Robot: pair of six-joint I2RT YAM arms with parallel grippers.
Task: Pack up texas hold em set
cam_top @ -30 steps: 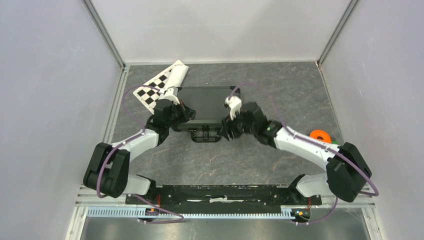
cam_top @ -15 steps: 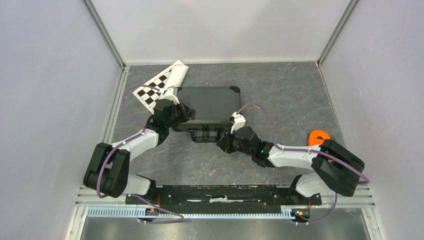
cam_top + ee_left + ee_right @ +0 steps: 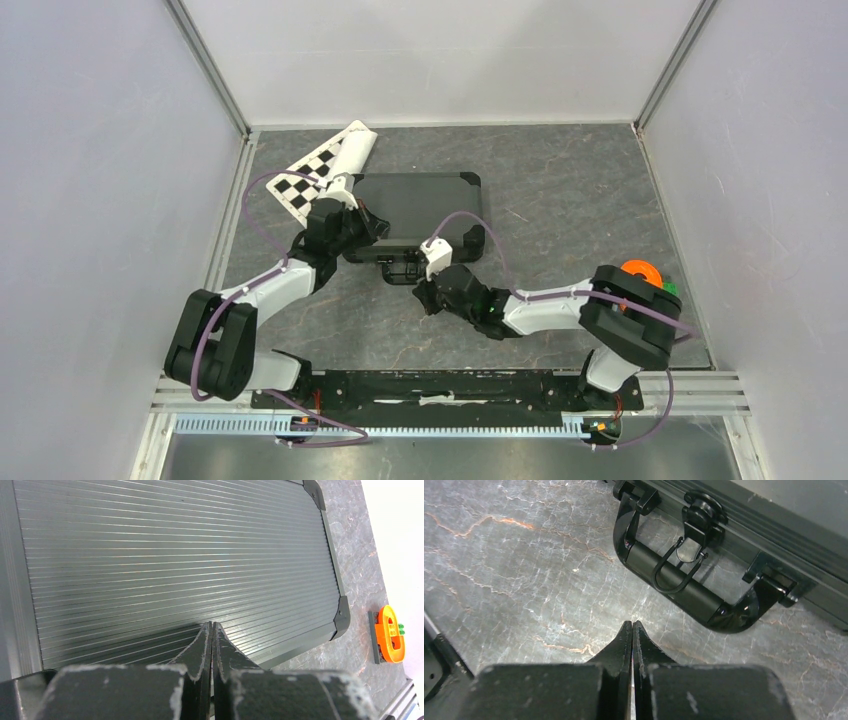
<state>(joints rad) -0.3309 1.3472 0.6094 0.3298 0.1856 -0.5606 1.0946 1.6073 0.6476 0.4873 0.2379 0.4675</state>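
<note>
One black case (image 3: pixel 420 200) lies shut, its long axis crosswise ahead of both arms, its handle (image 3: pixel 684 592) pointing back at the right gripper (image 3: pixel 632 625), whose jaws are pinched together, empty, just short of it. Left gripper (image 3: pixel 212 627), likewise closed, sits over the ribbed lid.

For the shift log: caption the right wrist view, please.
Shut right gripper over the table, just short of the handle on the closed black case.
</note>
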